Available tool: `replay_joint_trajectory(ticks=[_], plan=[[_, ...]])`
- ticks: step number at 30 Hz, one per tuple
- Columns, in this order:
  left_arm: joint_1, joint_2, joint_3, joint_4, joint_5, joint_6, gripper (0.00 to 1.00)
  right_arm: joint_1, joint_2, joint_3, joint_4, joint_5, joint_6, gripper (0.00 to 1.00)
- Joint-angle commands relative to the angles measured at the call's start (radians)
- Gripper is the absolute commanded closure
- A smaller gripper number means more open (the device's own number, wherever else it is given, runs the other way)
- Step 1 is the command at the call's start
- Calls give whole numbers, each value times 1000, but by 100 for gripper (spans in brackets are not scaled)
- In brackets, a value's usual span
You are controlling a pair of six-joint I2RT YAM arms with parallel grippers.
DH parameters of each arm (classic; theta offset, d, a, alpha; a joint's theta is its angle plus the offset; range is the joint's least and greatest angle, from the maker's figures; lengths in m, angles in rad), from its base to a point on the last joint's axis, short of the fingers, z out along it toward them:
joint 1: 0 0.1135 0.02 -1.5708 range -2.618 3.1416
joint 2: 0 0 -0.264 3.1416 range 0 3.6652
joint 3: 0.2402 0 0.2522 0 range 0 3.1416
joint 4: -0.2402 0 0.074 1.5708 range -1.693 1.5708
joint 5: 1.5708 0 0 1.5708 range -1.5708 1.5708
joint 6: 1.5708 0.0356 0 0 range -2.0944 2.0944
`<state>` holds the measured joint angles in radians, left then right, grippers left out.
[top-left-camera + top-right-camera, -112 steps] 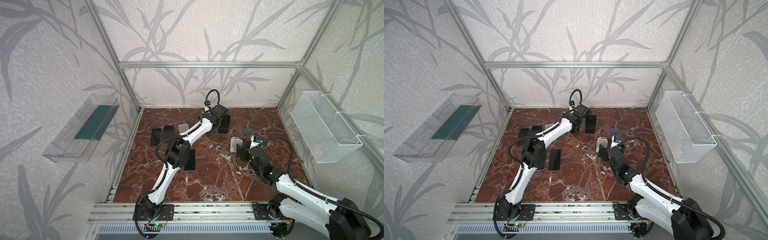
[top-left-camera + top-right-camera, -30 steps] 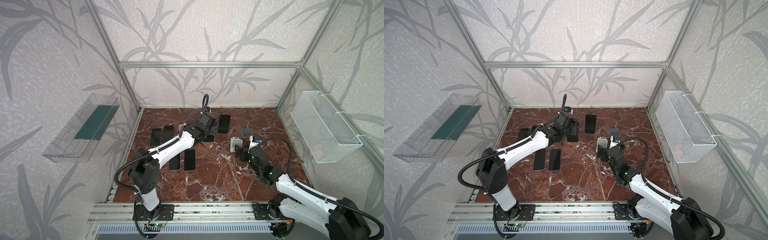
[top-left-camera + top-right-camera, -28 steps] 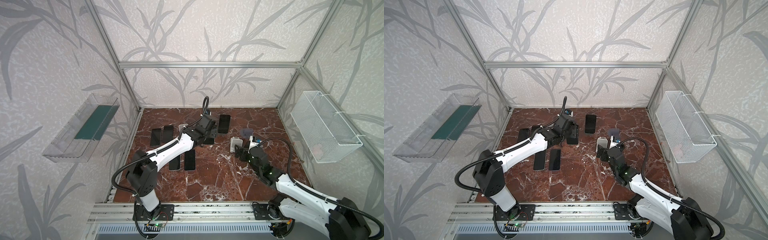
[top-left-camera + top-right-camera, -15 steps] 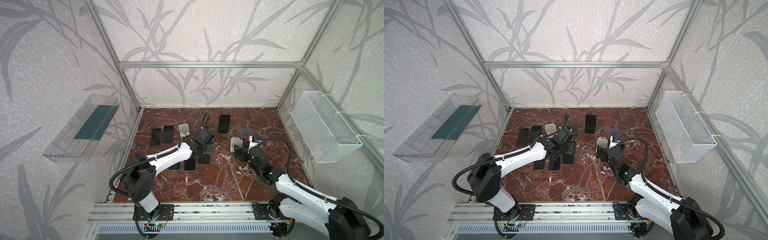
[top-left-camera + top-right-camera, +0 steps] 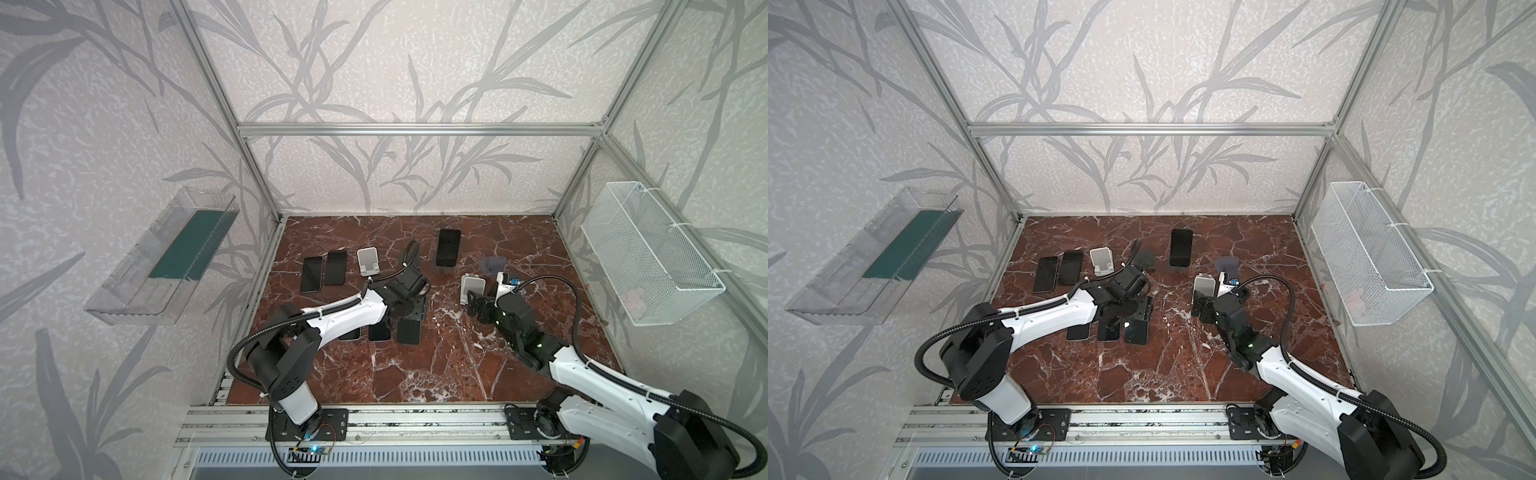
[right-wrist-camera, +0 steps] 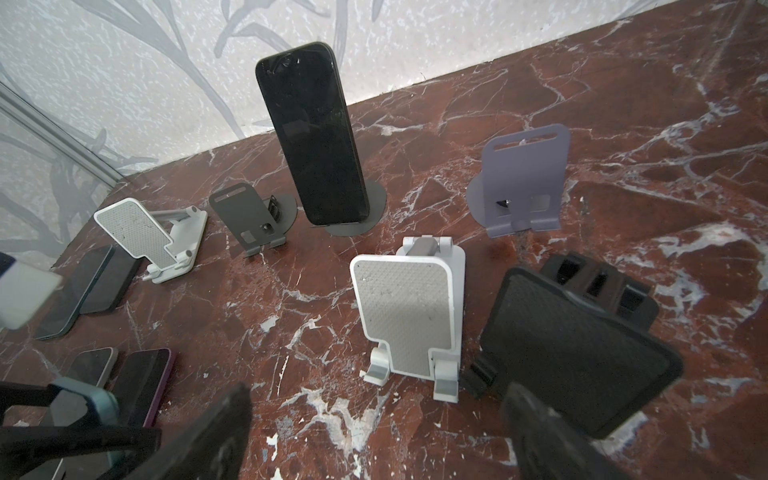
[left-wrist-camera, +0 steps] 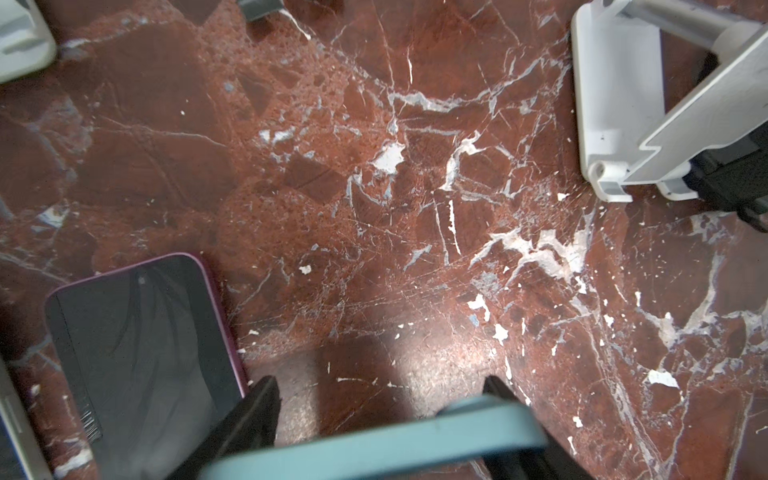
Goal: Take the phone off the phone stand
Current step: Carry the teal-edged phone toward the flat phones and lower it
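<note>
Swung forward from the back of the surface (image 5: 415, 374), the left arm now hangs low over the row of flat phones. The left fingers (image 7: 253, 415) are clenched on the teal-cased phone (image 7: 374, 451), which is clear of any stand. It lies crosswise between them, just beside the purple-cased phone (image 7: 141, 345), so laying it down there looks next. The right fingers (image 6: 216, 436) are spread and empty, facing a white stand (image 6: 409, 316). A black phone (image 6: 313, 133) is propped on its stand near the back edge. The clear wall bin (image 5: 166, 257) holds a green sheet; what the wire basket (image 5: 648, 257) holds is unclear.
</note>
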<state>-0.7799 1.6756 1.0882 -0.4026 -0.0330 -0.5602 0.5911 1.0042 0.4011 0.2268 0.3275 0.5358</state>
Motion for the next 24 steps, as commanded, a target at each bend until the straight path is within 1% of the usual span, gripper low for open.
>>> replay_joint_trajectory(ticks=[1,8,13,18,24], plan=[[2,32,40,-15,-3,-8,52,3,-4,1,14,-1,8,6],[8,74,48,-23,-4,-11,53,3,-10,-1,13,-1,9,6],[19,107,76,-63,-9,-21,54,3,13,5,17,-9,10,6],[32,122,74,-61,-13,-20,54,3,26,10,17,-14,11,6],[45,175,138,-129,-34,-8,49,3,49,18,16,-14,6,6]])
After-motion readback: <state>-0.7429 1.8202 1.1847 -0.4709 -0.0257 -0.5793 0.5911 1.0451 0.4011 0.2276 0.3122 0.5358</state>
